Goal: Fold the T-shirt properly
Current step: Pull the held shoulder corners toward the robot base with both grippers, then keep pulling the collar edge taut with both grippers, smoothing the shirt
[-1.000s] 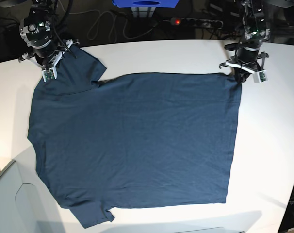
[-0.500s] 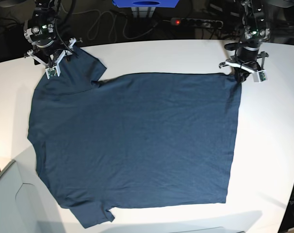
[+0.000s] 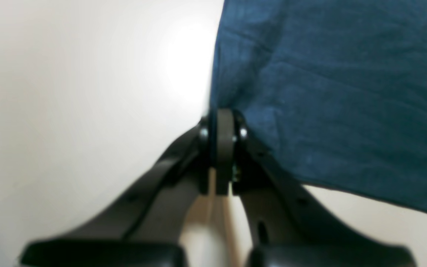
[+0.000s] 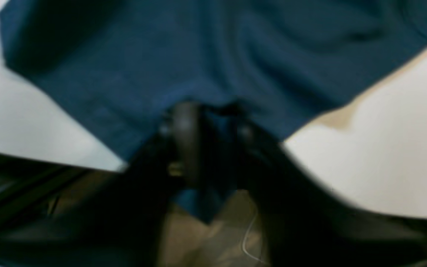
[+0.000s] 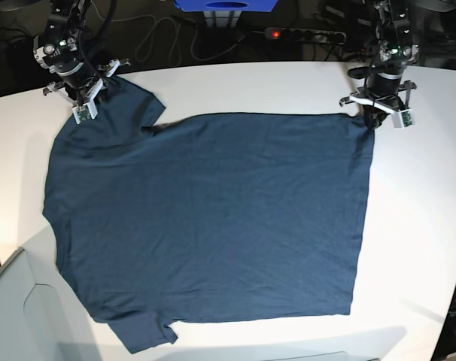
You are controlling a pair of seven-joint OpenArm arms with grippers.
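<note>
The left gripper (image 3: 221,122) has its jaws pressed together on a hem corner of the T-shirt (image 5: 213,218), and the right gripper (image 4: 206,122) has its jaws clamped on the edge of a sleeve. From both, the navy shirt spreads flat across the white table (image 5: 416,226), sleeves toward the right arm's side.

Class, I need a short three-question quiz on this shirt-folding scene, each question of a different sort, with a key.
1. True or false: the plain dark navy-blue cloth T-shirt lies spread flat on the white table.
2. Which hand grips the hem corner? A: left hand; B: right hand.
3. Fill in: the right hand pinches a ____ of the shirt.

Key: 1 true; 2 A; 3 sleeve.
</note>
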